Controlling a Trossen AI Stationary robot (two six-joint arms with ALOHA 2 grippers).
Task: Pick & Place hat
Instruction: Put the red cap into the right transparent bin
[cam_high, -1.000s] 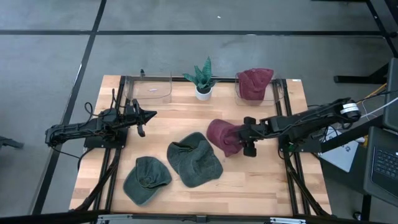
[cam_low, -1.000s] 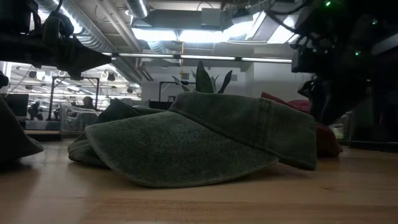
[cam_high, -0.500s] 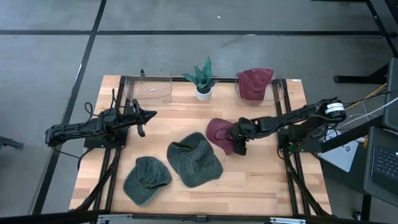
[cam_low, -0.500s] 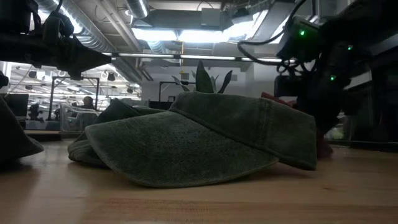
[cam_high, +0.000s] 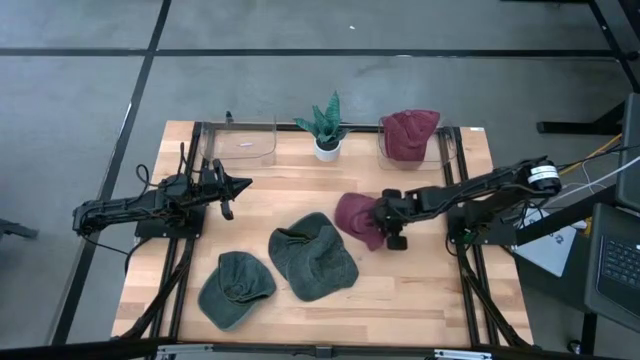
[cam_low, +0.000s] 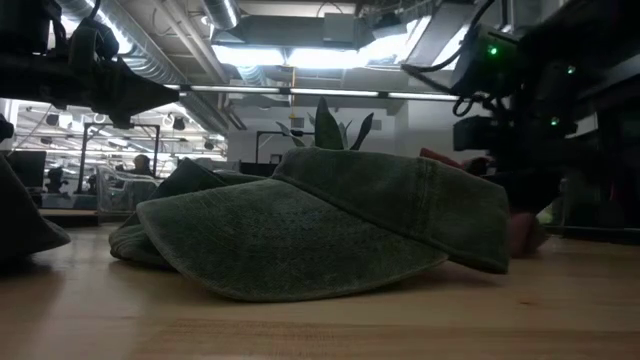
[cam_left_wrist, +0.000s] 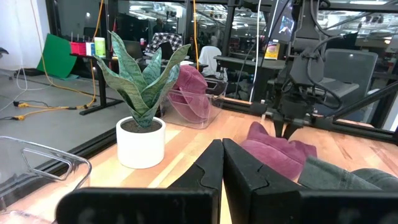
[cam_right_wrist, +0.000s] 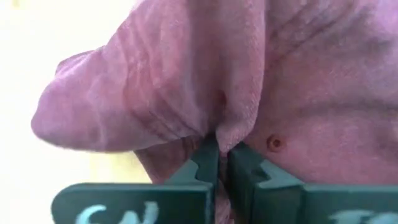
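Mid-pick on the maroon hat (cam_high: 358, 218), right of centre on the wooden table (cam_high: 260, 190), just beside the green hat (cam_high: 315, 255) at the middle. Right gripper (cam_high: 383, 215) low over the maroon hat's right edge, fingers pinched almost together on a fold of its fabric (cam_right_wrist: 233, 118), the cloth bunched between the tips and puckered around them. Hat apparently slumped on the wood rather than clear of it, though hard to tell from above. Left gripper (cam_left_wrist: 222, 163) parked over the table's left side, fingers pressed together on nothing, pointed toward the small potted plant (cam_high: 327, 127) at the back. Second green hat (cam_high: 235, 288) near the front left corner; another maroon hat (cam_high: 409, 132) already lying in the clear bin (cam_high: 447, 143) at the back right, and an empty-looking clear bin (cam_high: 247, 140) at the back left. Judged step: grasp made, release about to follow. Next move likely a slight shift of the hat on the table, then the fingers opening to let it go. Main risk a thin pinch on loose cloth slipping, or the shifting hat dragging the green one along.
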